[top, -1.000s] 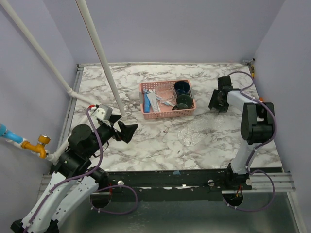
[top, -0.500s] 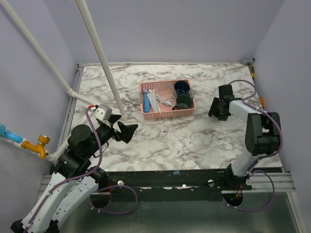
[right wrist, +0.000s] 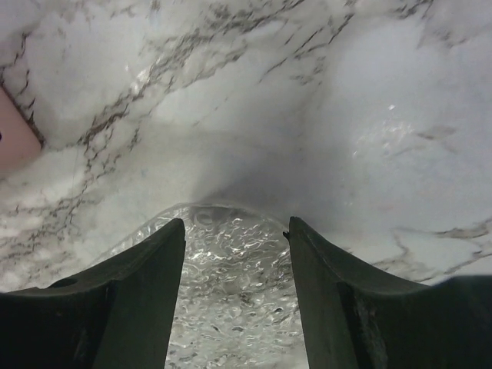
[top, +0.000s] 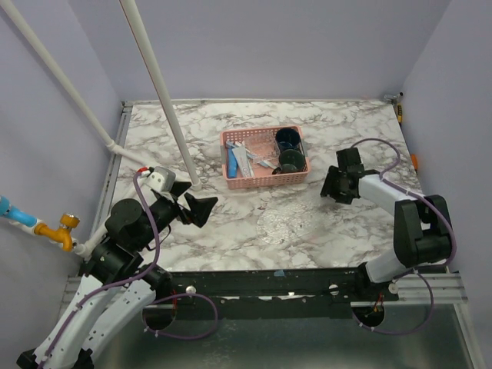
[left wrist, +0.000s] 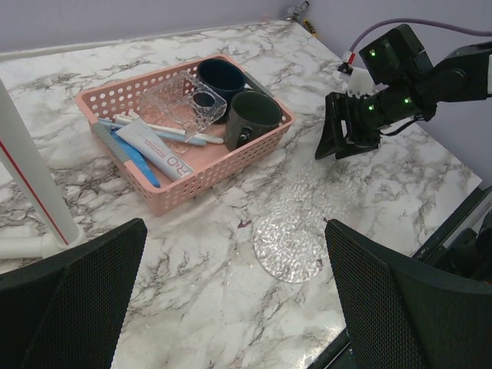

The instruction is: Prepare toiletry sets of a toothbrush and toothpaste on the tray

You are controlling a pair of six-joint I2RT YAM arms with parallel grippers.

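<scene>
Grey-veined marble table (top: 231, 138), lilac walls (top: 269, 46). Right gripper (right wrist: 237, 227) low over table, jaws apart, rim of clear tray (left wrist: 290, 246) between fingers (right wrist: 131, 292). Tray flat on marble, near pink basket (left wrist: 207, 181), not touching. Left gripper (left wrist: 231, 246) raised, jaws wide apart. Basket holds toothbrushes (left wrist: 165, 131), toothpaste tube (left wrist: 157, 150), two dark mugs (left wrist: 252, 115), clear dish (left wrist: 181, 104).

Basket (top: 265, 157) on table (top: 369, 123), rear of centre. Inside: mugs (left wrist: 250, 115) at right end, toothpaste (left wrist: 157, 150) and toothbrushes (left wrist: 165, 131) at left. Tray (top: 283, 224) before basket, apart. Right gripper (top: 332, 188) right of basket. Pole (top: 173, 115) left of basket.
</scene>
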